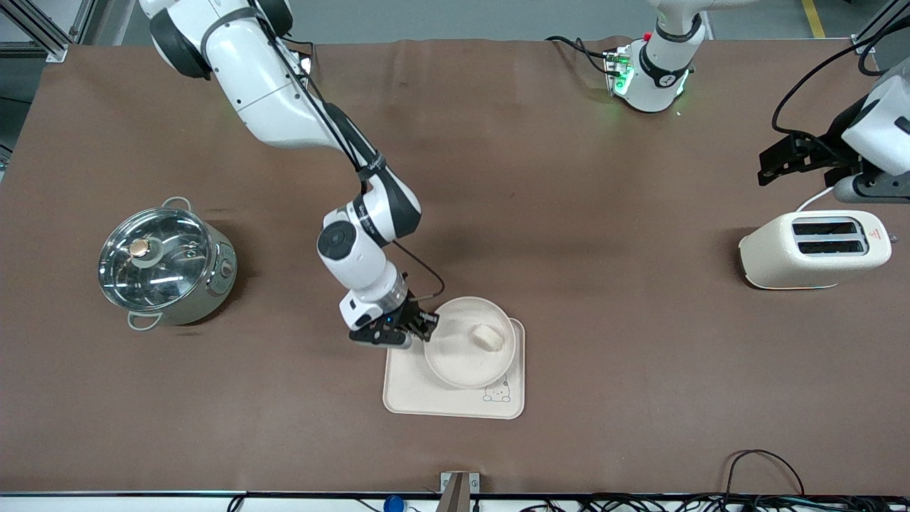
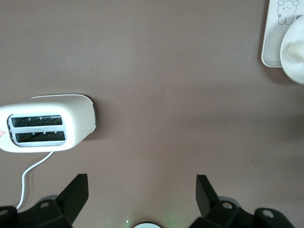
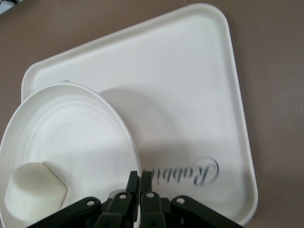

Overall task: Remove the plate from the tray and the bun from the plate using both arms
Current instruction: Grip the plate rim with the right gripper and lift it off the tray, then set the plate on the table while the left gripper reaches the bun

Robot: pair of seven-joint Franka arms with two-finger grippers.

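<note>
Plate (image 1: 466, 352), round cream dish carrying pale bun (image 1: 488, 337), is pinched by closed right gripper (image 1: 426, 328) above rectangular cream tray (image 1: 405, 395); clearing the tray likely follows; left gripper (image 2: 141, 190) waits spread wide, empty, over bare table.

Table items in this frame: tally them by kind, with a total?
Tableware: 2, round cream plate, rectangular cream tray
Food: 1, pale bun
Appliances: 2, white two-slot toaster, steel glass-lidded pot
Total: 5
</note>
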